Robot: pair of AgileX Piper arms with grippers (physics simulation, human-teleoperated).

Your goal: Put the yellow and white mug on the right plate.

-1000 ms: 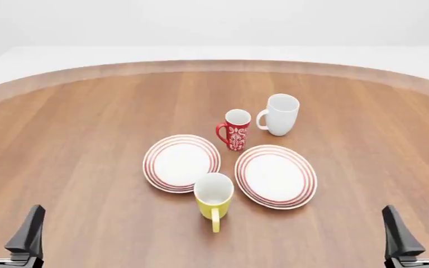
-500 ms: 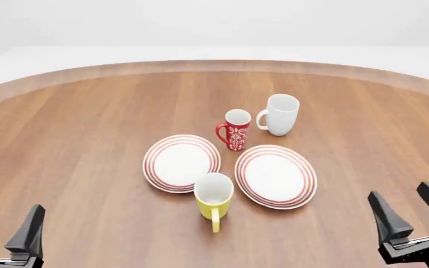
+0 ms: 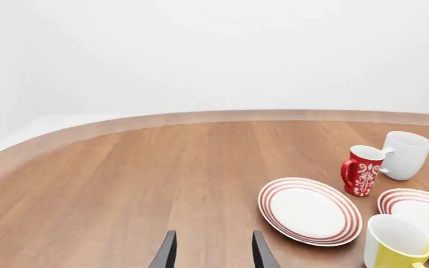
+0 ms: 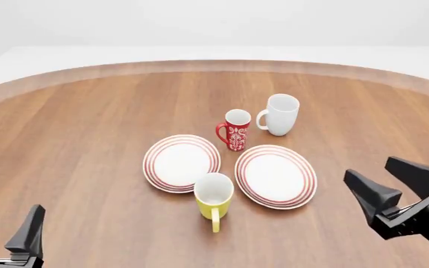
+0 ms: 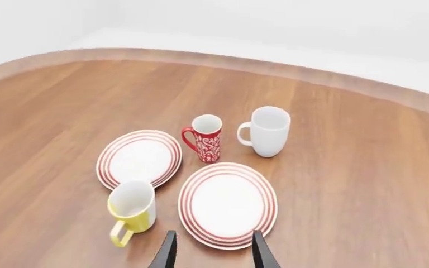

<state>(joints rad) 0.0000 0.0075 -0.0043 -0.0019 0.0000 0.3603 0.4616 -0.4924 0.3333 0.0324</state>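
Nearest to you, at the table's front edge, your left gripper (image 4: 7, 228) sits low with its jaws spread and nothing between them, well apart from the yellow and white mug (image 4: 214, 195). Your right gripper (image 4: 393, 184) is raised off to the mug's right, jaws also parted and empty, angled inward toward the crockery.

Take the mug as your landmark. It stands upright on the bare wood, handle pointing back toward you, its rim just overlapping the gap between the two ringed plates. Just beyond it to the right lies the right plate (image 4: 276, 176), empty and close beside the mug. Just beyond it to the left is the left plate (image 4: 181, 162), also empty. Farther past the mug stands the red patterned mug (image 4: 236, 129), and farther again, to the right, the white mug (image 4: 281, 114).

You appear to be in the approach step; nothing is grasped yet. Your next move likely calls for bringing the right gripper down over the yellow mug, closing on its wall or rim, then a short lift and shift onto the right plate without nudging the red mug.
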